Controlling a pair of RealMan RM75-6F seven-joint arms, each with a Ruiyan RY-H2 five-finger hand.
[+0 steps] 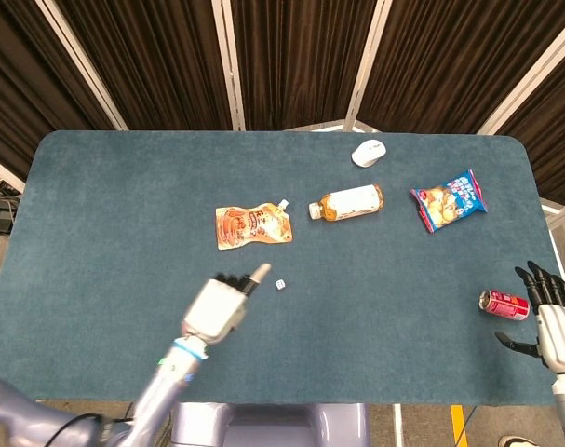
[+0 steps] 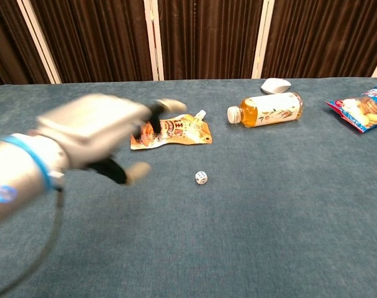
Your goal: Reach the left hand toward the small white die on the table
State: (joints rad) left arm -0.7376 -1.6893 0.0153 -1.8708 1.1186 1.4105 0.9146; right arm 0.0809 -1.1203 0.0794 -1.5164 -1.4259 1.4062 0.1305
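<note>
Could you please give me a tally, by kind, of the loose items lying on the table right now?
Die: 1
Drink bottle: 1
Orange spouted pouch: 1
Blue snack bag: 1
Red can: 1
White computer mouse: 1
Total: 6

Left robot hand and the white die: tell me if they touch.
Apart. The chest view shows bare table between the left robot hand and the die.

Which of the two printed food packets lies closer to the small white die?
The orange spouted pouch, just beyond the small white die; the blue snack bag lies far right.
</note>
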